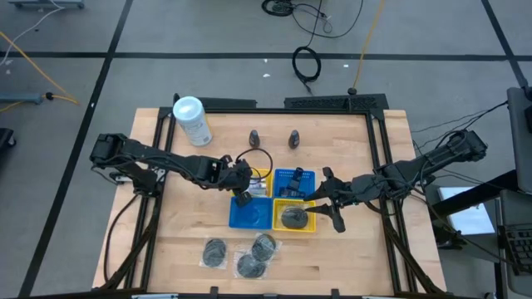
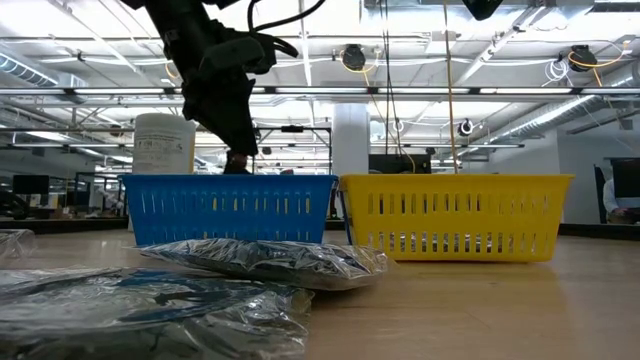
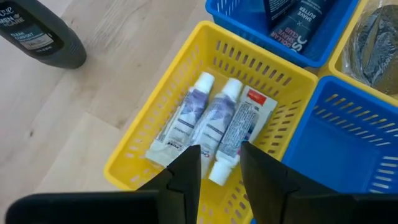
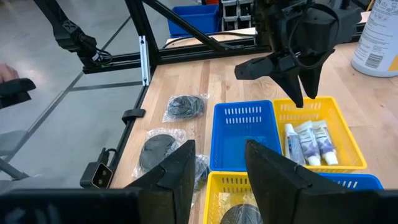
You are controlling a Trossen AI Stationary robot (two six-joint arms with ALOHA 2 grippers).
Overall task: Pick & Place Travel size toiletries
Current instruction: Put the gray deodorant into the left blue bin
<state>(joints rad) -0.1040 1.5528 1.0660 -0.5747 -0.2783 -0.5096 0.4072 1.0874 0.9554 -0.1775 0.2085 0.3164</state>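
On a wooden tabletop (image 1: 349, 257) four small baskets sit in a square. The left gripper (image 3: 219, 163) hangs just above the yellow basket (image 3: 146, 158) holding three pale tubes (image 3: 214, 121), its jaws narrowly parted and empty. The right gripper (image 4: 217, 163) waits over the other yellow basket (image 1: 309, 224), jaws part open, empty. Three wrapped discs (image 1: 241, 253) and two dark bottles (image 1: 274, 138) lie outside. Risk: dropping lower, the left jaws could snag the basket wall or disturb the tubes.
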